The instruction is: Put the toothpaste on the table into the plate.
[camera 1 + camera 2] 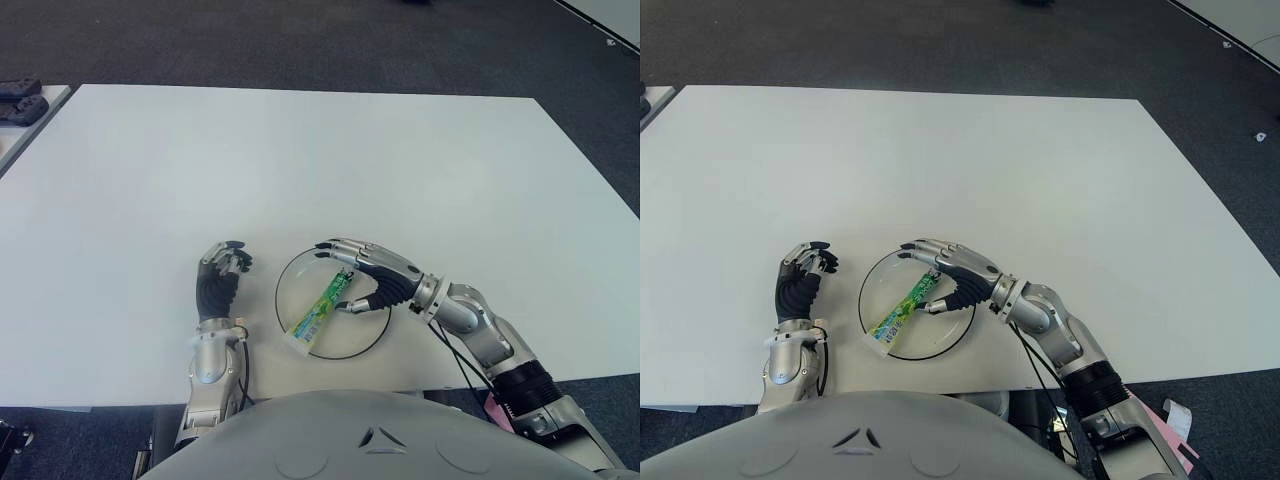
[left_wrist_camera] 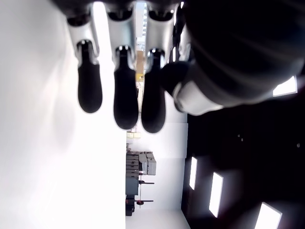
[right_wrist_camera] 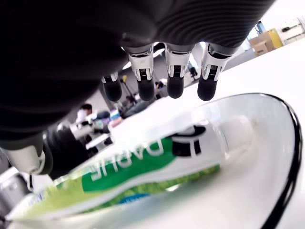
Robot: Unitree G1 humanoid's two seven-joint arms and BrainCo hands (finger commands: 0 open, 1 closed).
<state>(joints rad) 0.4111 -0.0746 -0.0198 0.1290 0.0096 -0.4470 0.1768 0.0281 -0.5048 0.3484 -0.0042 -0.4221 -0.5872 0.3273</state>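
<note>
Already the toothpaste [image 1: 321,310] lies inside the plate [image 1: 370,338], lower centre of the frame; judging by this, only withdrawal remains. Right hand [image 1: 372,272] arches over it, fingers [image 3: 174,78] spread, gripping nothing. Left hand [image 1: 219,277] curls empty beside the plate's left. Bare table [image 1: 300,160] fills the upper frame.

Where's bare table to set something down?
Free: the whole far table beyond both hands, and the right side past the right hand. Crowded: near edge, where left hand flanks the plate holding the toothpaste.
</note>
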